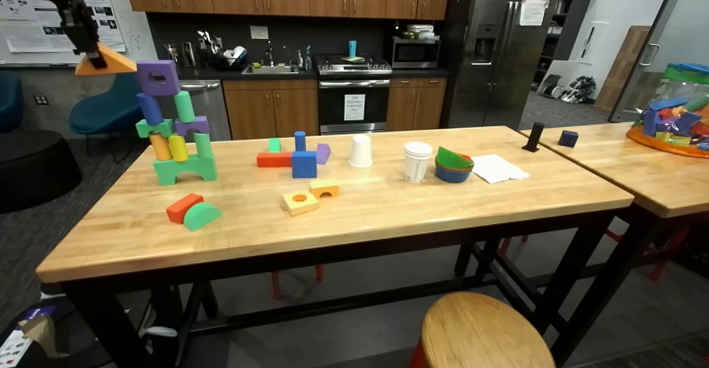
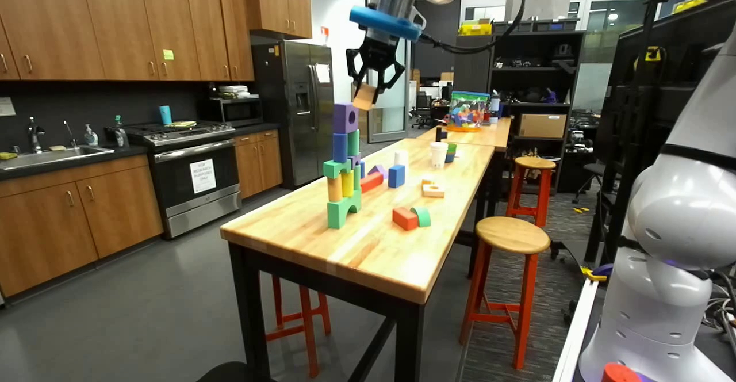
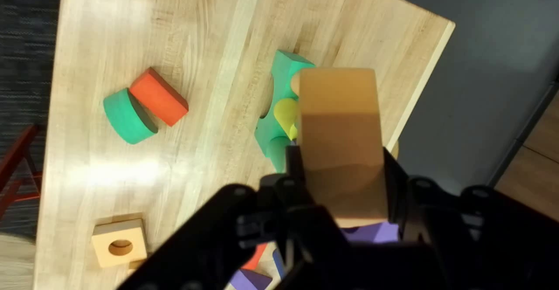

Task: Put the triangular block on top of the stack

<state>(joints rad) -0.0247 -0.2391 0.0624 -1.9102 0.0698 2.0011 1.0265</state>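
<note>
The pincer [image 2: 368, 90] holds the triangular block [image 2: 364, 98] between its two fingers [image 3: 293, 161], well above the level of the surface [image 1: 421, 207]; in an exterior view the orange wedge hangs tilted, near the top of the stack [image 1: 164, 127], though whether it touches the tower I cannot tell; the stack stands upright on a green arch [image 1: 185, 165], which bears an orange cylinder [image 1: 161, 146], a yellow cylinder [image 1: 178, 147] and a green pillar [image 1: 203, 145]; higher up, a blue cylinder [image 1: 149, 109] sits under one end of a purple holed block [image 1: 166, 88], the topmost piece; in the wrist view the wedge hides much of the tower; on the surface, a red block [image 1: 184, 208] and a green half-round block [image 1: 203, 216] lie just beside each other, near the stack; farther along, a yellow holed block [image 1: 301, 207] lies just beside a yellow arch [image 1: 324, 185]; past these, a blue block [image 1: 304, 165] stands close to a flat red-orange block [image 1: 274, 159]; beyond them are a white cup [image 1: 361, 152], upside down, some nested paper cups [image 1: 416, 165], a few bowls [image 1: 452, 174] and a sheet of white paper [image 1: 499, 168].
</note>
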